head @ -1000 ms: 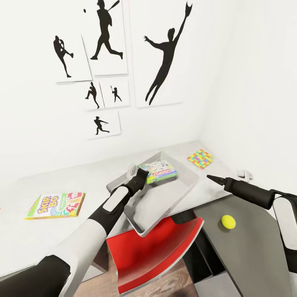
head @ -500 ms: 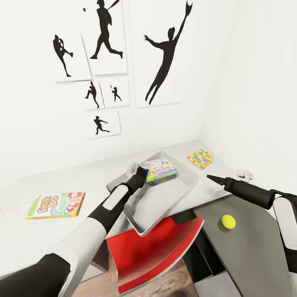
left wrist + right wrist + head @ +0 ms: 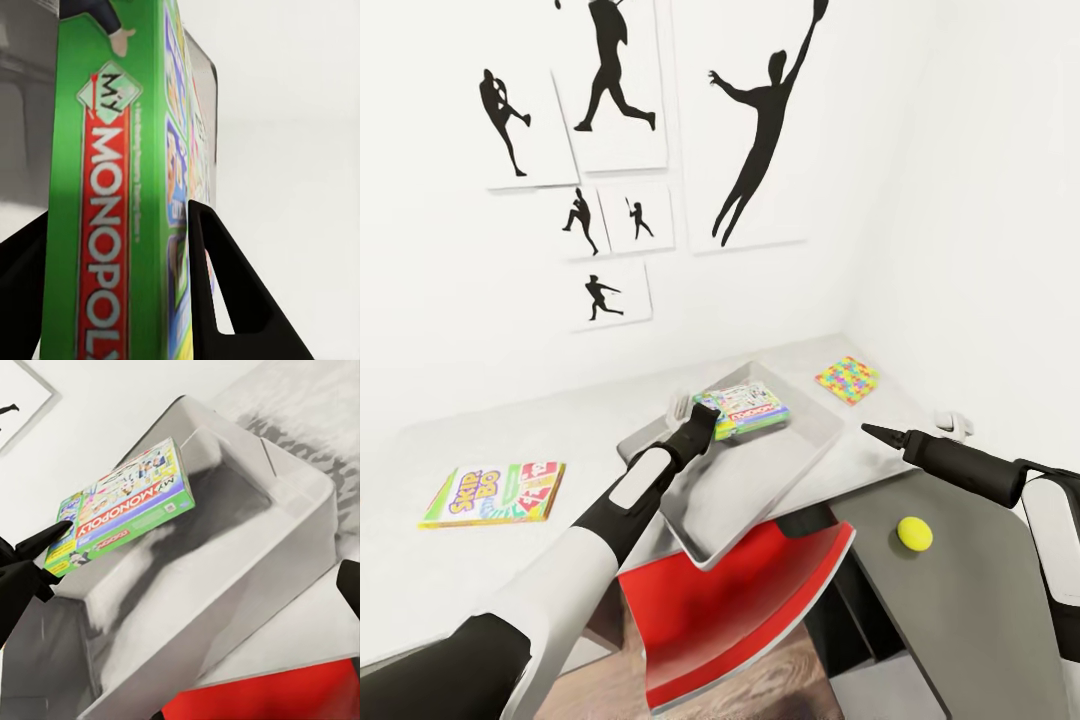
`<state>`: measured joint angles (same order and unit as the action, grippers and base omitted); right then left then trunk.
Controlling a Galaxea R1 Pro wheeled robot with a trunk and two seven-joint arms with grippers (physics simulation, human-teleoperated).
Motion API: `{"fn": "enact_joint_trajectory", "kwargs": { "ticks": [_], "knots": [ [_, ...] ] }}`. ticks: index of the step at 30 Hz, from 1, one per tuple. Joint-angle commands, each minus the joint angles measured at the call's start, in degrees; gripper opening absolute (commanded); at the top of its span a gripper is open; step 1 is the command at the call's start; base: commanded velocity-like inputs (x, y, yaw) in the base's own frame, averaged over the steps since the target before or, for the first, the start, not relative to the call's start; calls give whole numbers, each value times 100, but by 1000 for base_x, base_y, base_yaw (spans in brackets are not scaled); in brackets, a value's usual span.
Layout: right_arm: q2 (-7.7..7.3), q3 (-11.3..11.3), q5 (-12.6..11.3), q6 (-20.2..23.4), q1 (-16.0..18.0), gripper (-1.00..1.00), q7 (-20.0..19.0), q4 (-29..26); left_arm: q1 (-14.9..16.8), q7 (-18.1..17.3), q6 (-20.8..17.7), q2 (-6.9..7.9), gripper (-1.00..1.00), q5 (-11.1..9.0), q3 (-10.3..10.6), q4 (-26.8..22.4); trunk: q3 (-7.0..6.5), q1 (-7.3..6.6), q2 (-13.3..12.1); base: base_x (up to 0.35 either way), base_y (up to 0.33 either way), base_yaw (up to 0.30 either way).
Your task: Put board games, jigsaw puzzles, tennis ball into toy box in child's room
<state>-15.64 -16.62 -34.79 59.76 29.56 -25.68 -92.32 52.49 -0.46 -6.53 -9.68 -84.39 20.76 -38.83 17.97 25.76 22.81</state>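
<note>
The MY MONOPOLY box [image 3: 743, 409], a stiff, light, slick-faced cardboard slab, is held over the toy box [image 3: 800, 465] at its 11 o'clock corner, pinched across its thin green edge by the left gripper [image 3: 705, 418], a hold judged best kept there.

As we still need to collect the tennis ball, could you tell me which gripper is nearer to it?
Right. The right gripper hovers over the desk just beyond the tennis ball, while the left gripper is further off, over the toy box, shut on the Monopoly box.
</note>
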Motion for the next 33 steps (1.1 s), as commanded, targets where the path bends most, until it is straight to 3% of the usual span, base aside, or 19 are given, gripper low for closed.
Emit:
{"fn": "enact_joint_trajectory", "kwargs": {
  "ticks": [1, 18, 33],
  "knots": [
    [0, -8, 51, 24, 6, 100, -60, -2, 6, -6, -8, 1, -100, -51, 7, 0, 19, 3, 11, 0, 0, 0],
    [1, -8, 51, 24, 6, 100, -60, 0, 7, -6, -6, 1, -100, -51, 7, -1, 169, 3, 11, 0, 0, 0],
    [0, -8, 51, 24, 5, 100, -60, 0, 7, -6, -6, 1, -100, -56, 7, -1, 206, 3, 11, 0, 0, 0]
  ]
}}
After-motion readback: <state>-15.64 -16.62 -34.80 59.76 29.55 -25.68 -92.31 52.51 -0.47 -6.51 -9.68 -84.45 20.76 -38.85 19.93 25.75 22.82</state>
